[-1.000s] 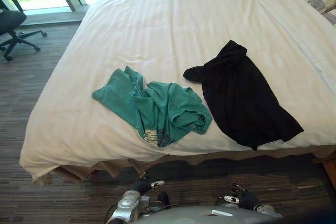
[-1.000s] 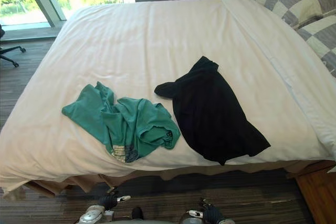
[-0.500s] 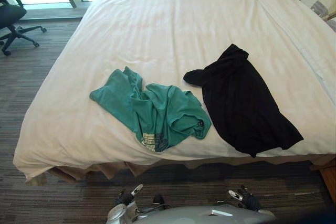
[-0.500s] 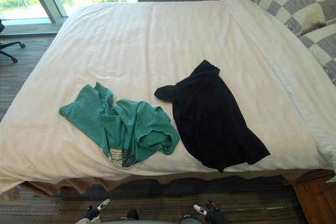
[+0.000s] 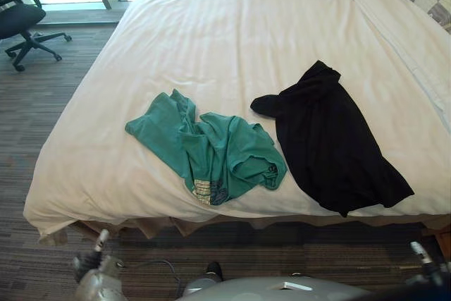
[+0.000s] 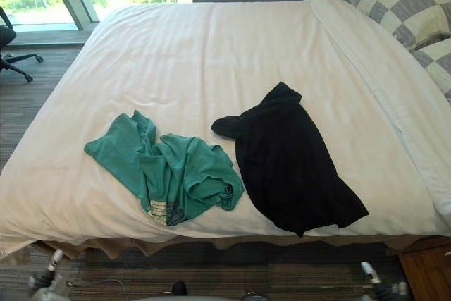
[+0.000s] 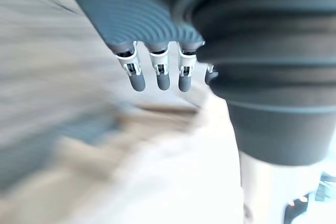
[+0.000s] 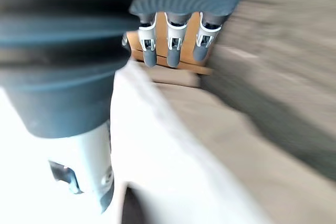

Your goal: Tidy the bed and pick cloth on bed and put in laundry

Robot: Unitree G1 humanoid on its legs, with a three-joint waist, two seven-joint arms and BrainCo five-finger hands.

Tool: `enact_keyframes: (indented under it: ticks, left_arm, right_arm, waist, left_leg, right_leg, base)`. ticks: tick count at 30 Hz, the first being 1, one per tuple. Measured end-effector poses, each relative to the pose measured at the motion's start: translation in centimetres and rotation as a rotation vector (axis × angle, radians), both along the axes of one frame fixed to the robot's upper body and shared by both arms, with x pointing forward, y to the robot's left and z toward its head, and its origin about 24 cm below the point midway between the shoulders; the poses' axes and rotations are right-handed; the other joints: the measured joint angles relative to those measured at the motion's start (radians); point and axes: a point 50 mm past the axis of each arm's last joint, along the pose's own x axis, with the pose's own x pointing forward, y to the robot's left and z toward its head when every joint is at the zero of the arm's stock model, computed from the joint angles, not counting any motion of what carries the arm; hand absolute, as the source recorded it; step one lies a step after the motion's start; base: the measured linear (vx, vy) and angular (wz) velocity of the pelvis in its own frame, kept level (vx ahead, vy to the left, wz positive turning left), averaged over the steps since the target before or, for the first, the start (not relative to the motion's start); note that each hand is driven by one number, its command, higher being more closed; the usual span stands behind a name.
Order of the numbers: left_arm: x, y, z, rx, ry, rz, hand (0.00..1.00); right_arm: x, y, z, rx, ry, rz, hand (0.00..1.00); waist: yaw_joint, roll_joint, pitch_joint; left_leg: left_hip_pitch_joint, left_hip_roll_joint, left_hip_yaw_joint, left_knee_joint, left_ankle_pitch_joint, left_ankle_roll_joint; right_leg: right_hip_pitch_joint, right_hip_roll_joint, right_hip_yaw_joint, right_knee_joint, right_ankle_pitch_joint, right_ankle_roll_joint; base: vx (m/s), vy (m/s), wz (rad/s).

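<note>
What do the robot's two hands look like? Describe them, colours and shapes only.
The two hands match. The left hand has a dark blue-grey ribbed cover over its back and wrist, and from under it comes a row of silver-white fingers ending in rounded dark grey tips. The right hand is built the same: dark ribbed cover, silver fingers, dark tips.

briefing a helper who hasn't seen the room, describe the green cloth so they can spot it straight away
On the big white bed, look along the edge nearest the robot, toward its left. The green cloth lies crumpled there. Beside it on the right is a black cloth spread flatter; this one is teal green and bunched.
</note>
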Motion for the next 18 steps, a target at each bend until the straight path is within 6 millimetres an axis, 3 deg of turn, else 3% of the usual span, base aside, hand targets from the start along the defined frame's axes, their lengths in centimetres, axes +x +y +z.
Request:
enact_keyframes:
  ticks: [4,7,9,11,13,16,18]
  left_arm:
    - [2.4,1.3,4.4,0.181,-0.18,-0.127,0.0]
    - [4.1,-0.5,5.8,0.361,-0.158,-0.281,0.0]
    - [5.9,-1.9,7.8,0.502,-0.175,-0.411,0.0]
    - [8.3,-3.0,10.9,0.641,-0.207,-0.533,0.0]
    - [9.9,-4.0,12.8,0.717,-0.218,-0.597,0.0]
    - [11.2,-5.5,13.5,0.816,-0.111,-0.697,0.0]
    - [11.4,-5.9,12.9,0.87,-0.026,-0.754,0.0]
  right_arm:
    - [1.9,-1.1,4.0,-0.201,-0.109,0.096,0.0]
    - [3.6,-1.2,6.8,-0.333,-0.16,0.174,0.0]
    - [4.9,-1.0,8.7,-0.434,-0.152,0.239,0.0]
    - [8.5,0.1,11.2,-0.525,-0.173,0.413,0.0]
    - [11.1,2.0,12.4,-0.572,-0.207,0.539,0.0]
    - [13.2,5.5,12.6,-0.603,-0.208,0.693,0.0]
    - [13.1,6.4,11.6,-0.572,-0.184,0.718,0.0]
  waist:
    - [0.011,0.014,-0.017]
    - [0.016,0.021,-0.034]
    - [0.016,0.014,-0.035]
    - [0.007,0.005,-0.045]
    - [0.008,0.004,-0.053]
    - [-0.005,0.022,-0.069]
    - [-0.011,0.025,-0.071]
  left_leg:
    - [-0.009,-0.003,0.017,0.0,-0.015,0.002]
    - [-0.02,-0.009,0.017,0.001,-0.015,0.002]
    - [-0.018,-0.008,0.015,0.005,-0.015,0.002]
    - [-0.007,-0.002,0.03,0.007,-0.015,0.002]
    - [0.001,0.005,0.054,0.007,-0.015,0.002]
    - [0.007,0.024,0.076,0.008,-0.015,0.002]
    - [0.032,0.044,0.087,0.008,-0.015,0.002]
  right_leg:
    - [-0.015,-0.003,0.021,-0.002,-0.002,-0.003]
    - [-0.028,-0.007,0.028,-0.002,-0.002,-0.003]
    - [-0.027,-0.005,0.041,-0.002,-0.002,-0.004]
    - [-0.032,0.0,0.09,0.011,-0.001,-0.003]
    - [-0.047,0.005,0.128,0.024,0.003,-0.009]
    - [-0.064,0.023,0.174,0.062,0.024,-0.006]
    - [-0.086,0.034,0.206,0.135,0.024,-0.005]
  base:
    - [0.0,0.013,-0.12]
    - [0.09,-0.001,-0.03]
    - [0.15,-0.011,0.1]
    - [0.12,-0.009,-0.09]
    - [0.06,-0.006,-0.2]
    - [0.09,-0.03,-0.2]
    - [0.11,-0.055,-0.2]
